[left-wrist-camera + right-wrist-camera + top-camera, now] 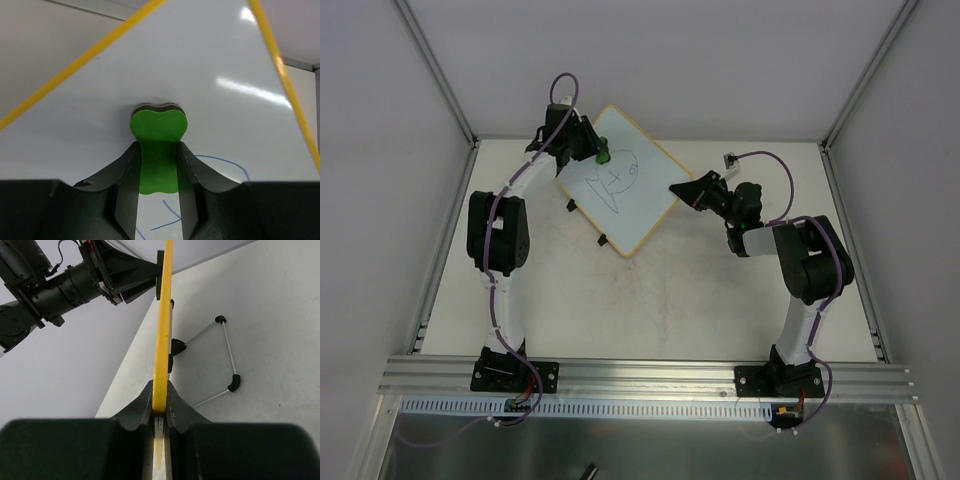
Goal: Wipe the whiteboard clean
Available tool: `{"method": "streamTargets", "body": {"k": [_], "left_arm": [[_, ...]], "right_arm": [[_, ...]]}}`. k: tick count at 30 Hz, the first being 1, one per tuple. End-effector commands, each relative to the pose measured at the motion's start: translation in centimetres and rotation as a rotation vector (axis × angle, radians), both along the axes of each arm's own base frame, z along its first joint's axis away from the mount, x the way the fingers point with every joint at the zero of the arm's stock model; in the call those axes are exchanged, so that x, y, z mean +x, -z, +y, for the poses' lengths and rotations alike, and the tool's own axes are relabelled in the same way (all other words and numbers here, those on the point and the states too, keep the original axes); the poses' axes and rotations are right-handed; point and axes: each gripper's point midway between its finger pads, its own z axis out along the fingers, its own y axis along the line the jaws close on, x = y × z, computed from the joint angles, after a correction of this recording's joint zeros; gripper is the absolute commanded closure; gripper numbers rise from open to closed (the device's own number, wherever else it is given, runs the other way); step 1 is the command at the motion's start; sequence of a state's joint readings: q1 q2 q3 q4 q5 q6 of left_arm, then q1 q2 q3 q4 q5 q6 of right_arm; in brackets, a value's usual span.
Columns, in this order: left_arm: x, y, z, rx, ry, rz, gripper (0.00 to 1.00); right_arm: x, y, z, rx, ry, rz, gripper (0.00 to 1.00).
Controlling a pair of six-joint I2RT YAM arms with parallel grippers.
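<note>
The whiteboard is a square white board with a yellow frame, tilted up off the table at the back, with a blue doodle on it. My left gripper is shut on the green eraser, which presses against the board near its upper left corner. In the left wrist view blue lines show just right of and below the eraser. My right gripper is shut on the board's right edge; the right wrist view shows its fingers clamped on the yellow frame.
The board's wire stand with black joints rests on the table behind the board. Two black clips show on the board's lower left edge. Grey walls enclose the table on three sides.
</note>
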State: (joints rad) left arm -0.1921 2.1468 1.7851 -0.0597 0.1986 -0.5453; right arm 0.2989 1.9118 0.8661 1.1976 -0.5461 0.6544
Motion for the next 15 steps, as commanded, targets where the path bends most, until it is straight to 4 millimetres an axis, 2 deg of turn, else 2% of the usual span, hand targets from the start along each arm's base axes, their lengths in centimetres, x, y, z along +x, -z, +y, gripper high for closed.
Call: {"method": "streamTargets", "body": {"k": [1, 3, 4, 6, 7, 11, 15], "left_arm": [[0.1, -1.7, -4.7, 0.008, 0.122, -0.075, 1.0], [-0.1, -2.4, -6.2, 0.006, 0.157, -0.098, 1.0], [-0.6, -2.4, -7.9, 0.031, 0.204, -0.114, 1.0], [-0.9, -2.9, -9.3, 0.073, 0.244, -0.153, 1.0], [-1.6, -3.3, -10.7, 0.111, 0.286, -0.185, 1.0], [-2.4, -3.2, -11.9, 0.128, 0.331, -0.195, 1.0], [-3.4, -2.2, -12.6, 0.136, 0.397, -0.189, 1.0]], "right_arm": [[-1.4, -2.5, 2.1, 0.011, -0.097, -0.102, 1.0], [-1.4, -2.4, 2.1, 0.011, -0.095, -0.1, 1.0], [-1.4, -2.4, 2.1, 0.011, -0.097, -0.1, 1.0], [-1.4, -2.5, 2.1, 0.011, -0.098, -0.102, 1.0], [-1.3, -2.4, 2.0, 0.012, -0.097, -0.099, 1.0], [-1.3, -2.4, 2.0, 0.011, -0.097, -0.1, 1.0], [-1.4, -2.4, 2.0, 0.012, -0.097, -0.099, 1.0]]}}
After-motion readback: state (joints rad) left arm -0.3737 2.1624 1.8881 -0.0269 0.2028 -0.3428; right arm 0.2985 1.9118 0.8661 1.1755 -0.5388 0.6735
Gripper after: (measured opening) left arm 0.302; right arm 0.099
